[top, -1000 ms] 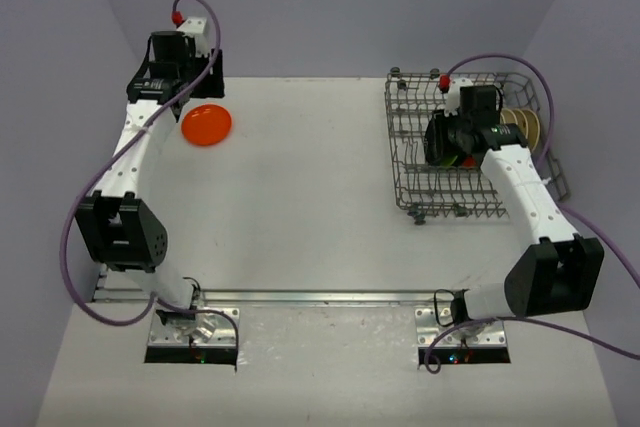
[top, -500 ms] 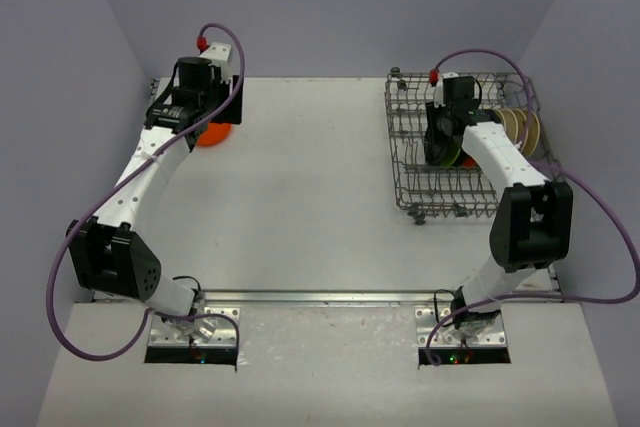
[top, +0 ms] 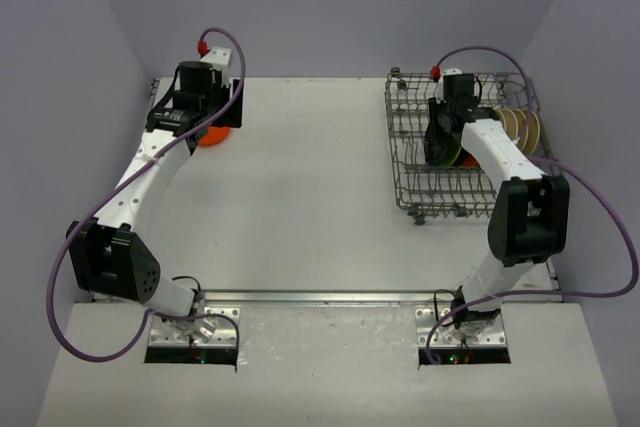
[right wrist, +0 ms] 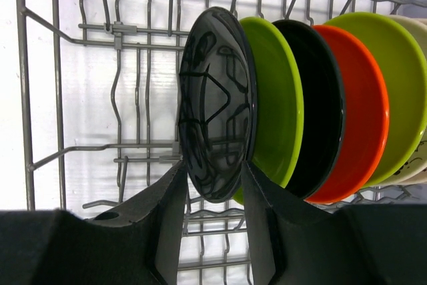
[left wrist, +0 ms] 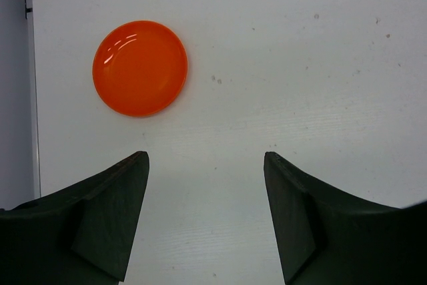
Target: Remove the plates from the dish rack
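The grey wire dish rack [top: 408,147] stands at the back right. In the right wrist view its tines [right wrist: 87,28] hold a row of upright plates: a black plate [right wrist: 217,105], a lime green one [right wrist: 277,98], a second black one [right wrist: 320,105], an orange one [right wrist: 357,111], another lime green one [right wrist: 393,85] and a beige one [right wrist: 417,38]. My right gripper [right wrist: 213,168] is inside the rack [top: 440,147], its jaws part open around the lower edge of the first black plate. My left gripper [left wrist: 203,158] is open and empty above the table, near an orange plate [left wrist: 140,68] lying flat at the back left [top: 213,136].
Beige plates [top: 522,127] stand at the rack's right end. Grey walls close in the table on the left, back and right. A cable loops over each arm. The table's left edge [left wrist: 33,98] runs close to the flat orange plate.
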Motion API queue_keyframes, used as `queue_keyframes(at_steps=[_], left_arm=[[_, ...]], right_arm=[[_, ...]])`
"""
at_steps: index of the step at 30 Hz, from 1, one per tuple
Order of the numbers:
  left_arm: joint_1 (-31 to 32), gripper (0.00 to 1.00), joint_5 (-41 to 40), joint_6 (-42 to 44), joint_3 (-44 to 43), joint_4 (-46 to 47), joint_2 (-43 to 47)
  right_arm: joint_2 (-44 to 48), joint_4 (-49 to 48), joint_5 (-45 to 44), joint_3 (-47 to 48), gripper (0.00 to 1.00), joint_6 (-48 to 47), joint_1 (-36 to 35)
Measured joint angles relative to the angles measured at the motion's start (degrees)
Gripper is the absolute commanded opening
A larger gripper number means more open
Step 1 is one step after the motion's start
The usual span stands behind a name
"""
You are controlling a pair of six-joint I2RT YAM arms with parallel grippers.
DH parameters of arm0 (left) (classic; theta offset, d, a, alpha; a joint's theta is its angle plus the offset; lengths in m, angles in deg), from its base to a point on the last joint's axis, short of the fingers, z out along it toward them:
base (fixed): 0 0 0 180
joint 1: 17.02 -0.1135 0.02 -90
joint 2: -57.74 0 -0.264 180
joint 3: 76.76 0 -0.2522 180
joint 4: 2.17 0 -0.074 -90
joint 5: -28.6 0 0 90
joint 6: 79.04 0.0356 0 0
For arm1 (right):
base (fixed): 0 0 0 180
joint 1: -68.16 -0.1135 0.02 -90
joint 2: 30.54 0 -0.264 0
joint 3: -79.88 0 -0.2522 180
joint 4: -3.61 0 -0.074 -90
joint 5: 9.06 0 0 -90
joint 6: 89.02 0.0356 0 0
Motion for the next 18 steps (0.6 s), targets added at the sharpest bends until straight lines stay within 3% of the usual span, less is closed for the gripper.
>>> queue_keyframes(at_steps=[12,18], left_arm=[[0.0,0.68,1.1,-0.6,0.0,0.0,0.0],[0.0,0.68,1.1,-0.6,0.0,0.2,-0.3]], right_arm=[[-2.4,-2.0,-2.1,2.5,0.37,-0.6,1.1],[-6.0,-2.8,-2.6,2.5,0.18,-1.2,1.4]])
